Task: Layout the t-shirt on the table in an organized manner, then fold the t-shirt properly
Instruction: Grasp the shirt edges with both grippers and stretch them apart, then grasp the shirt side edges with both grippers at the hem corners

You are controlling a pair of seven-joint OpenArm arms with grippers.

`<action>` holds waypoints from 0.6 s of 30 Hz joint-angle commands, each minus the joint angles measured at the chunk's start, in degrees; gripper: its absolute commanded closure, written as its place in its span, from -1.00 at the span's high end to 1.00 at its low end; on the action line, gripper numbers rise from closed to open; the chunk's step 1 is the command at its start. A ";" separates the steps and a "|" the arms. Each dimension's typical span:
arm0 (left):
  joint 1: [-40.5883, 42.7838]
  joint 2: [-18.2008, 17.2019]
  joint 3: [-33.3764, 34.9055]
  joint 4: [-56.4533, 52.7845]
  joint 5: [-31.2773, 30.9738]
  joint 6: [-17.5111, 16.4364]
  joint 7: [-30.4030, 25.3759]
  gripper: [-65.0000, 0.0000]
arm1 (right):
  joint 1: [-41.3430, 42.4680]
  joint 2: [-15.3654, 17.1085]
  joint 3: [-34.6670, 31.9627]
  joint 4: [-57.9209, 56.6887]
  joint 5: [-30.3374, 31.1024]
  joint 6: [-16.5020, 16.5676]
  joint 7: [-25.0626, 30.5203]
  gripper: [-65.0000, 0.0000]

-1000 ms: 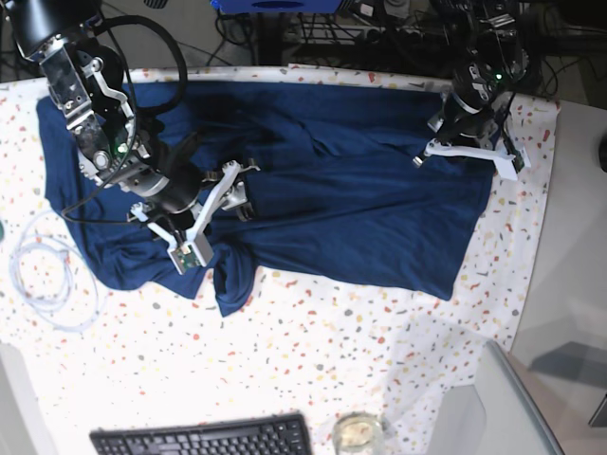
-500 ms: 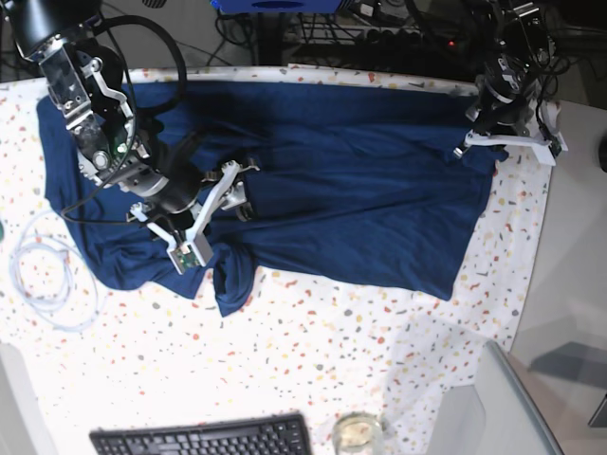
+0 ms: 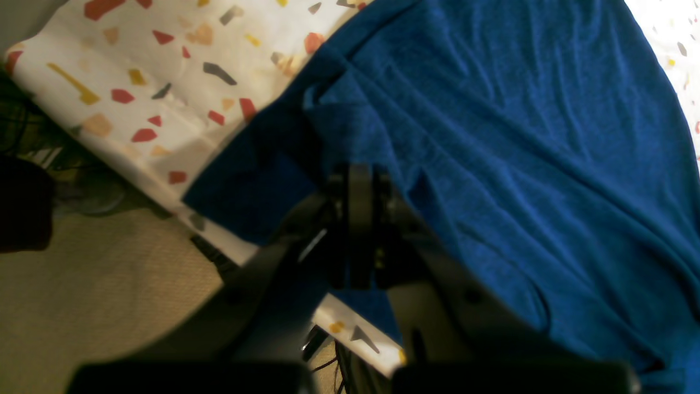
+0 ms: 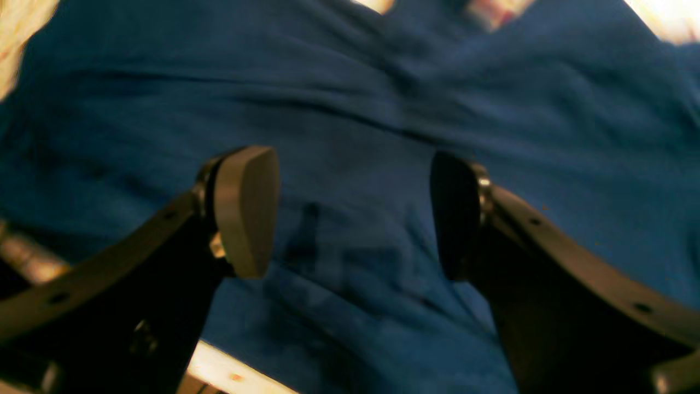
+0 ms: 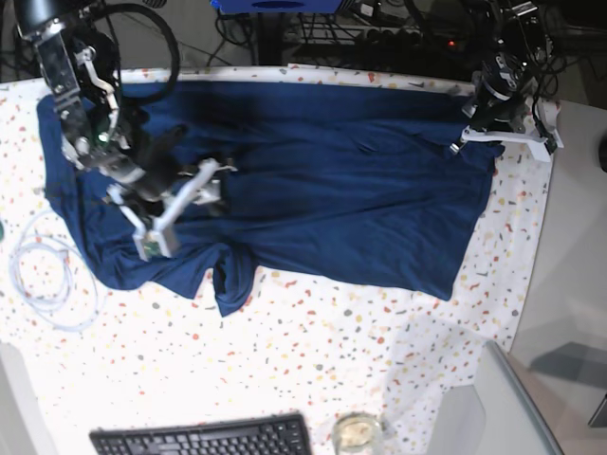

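Broadly, the t-shirt [image 5: 313,180] lies spread across the far half of the table [image 5: 313,360], its dark blue cloth creased and bunched toward the base view's left, with a rumpled flap hanging down toward the near side.

Over that bunched part stands the right claw [image 5: 194,194], its jaws set wide apart. In the right wrist view the right claw [image 4: 353,213] has wrinkled cloth [image 4: 350,98] filling the space beneath and between its two pads [image 4: 246,210], and nothing is gripped between them; whether the pads touch the fabric cannot be told.

At the far corner on the base view's right hovers the left claw [image 5: 462,144], above the shirt's edge where the cloth meets the speckled table cover. In the left wrist view the left claw [image 3: 358,180] has its jaws pressed together, and the blue fabric [image 3: 492,137] lies on the table well below them, so no cloth is pinched.

A coil of white cable [image 5: 47,275] lies right beside the shirt on the base view's left, while a black keyboard [image 5: 204,438] and a small glass [image 5: 358,433] lie on the near side, well apart from the shirt.
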 commanded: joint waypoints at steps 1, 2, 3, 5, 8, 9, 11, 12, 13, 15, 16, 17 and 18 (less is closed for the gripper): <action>0.22 -0.21 -0.25 0.90 -0.03 -0.06 -0.90 -1.00 | -0.97 -0.37 2.88 1.84 0.69 0.18 1.18 0.25; 0.66 -0.21 -0.34 0.90 -0.03 -0.06 -0.90 -1.00 | -2.64 -0.64 5.43 2.54 0.69 0.18 1.18 0.25; 0.93 -0.21 -0.34 0.90 -0.03 -0.06 -0.90 -0.92 | -3.96 -0.55 7.19 3.33 0.69 0.27 1.18 0.25; 1.28 -0.30 -0.34 0.99 -0.03 -0.06 -0.98 -0.44 | -6.69 0.24 10.79 5.09 0.69 2.29 1.18 0.25; 1.28 -0.39 -0.43 0.99 -0.03 -0.06 -1.07 0.22 | -11.35 1.47 16.95 7.03 0.69 8.71 1.18 0.24; 1.28 -0.82 -0.43 0.99 -0.03 -0.06 -1.07 0.38 | -13.11 1.39 19.67 7.38 0.69 10.38 1.18 0.24; 1.72 -1.88 -0.43 1.17 -0.03 -0.06 -1.16 0.58 | -15.74 1.30 24.33 7.20 0.69 12.84 1.09 0.20; 2.25 -2.32 -0.78 1.25 -0.03 -0.15 -1.42 0.59 | -16.97 1.21 26.44 6.76 0.69 13.98 1.00 0.11; 2.69 -2.58 -1.83 1.34 -0.29 -0.24 -1.95 0.56 | -17.85 0.95 28.29 6.06 0.69 14.95 1.00 -0.04; 3.04 -2.41 -3.94 1.08 -0.29 -0.85 -4.15 0.36 | -19.00 0.95 31.28 4.39 0.69 16.71 1.00 -0.48; 3.57 -2.41 -4.65 0.82 -0.38 -2.08 -5.03 0.18 | -19.17 0.95 32.07 3.42 0.69 17.15 1.00 -0.70; 4.09 -2.41 -5.00 0.29 -0.38 -4.37 -6.17 -0.13 | -19.17 0.95 32.68 2.10 0.60 17.33 1.00 -0.91; 4.18 -2.41 -5.08 -0.24 -0.38 -6.57 -7.31 -0.48 | -19.08 0.95 33.04 0.96 0.60 17.33 1.00 -1.00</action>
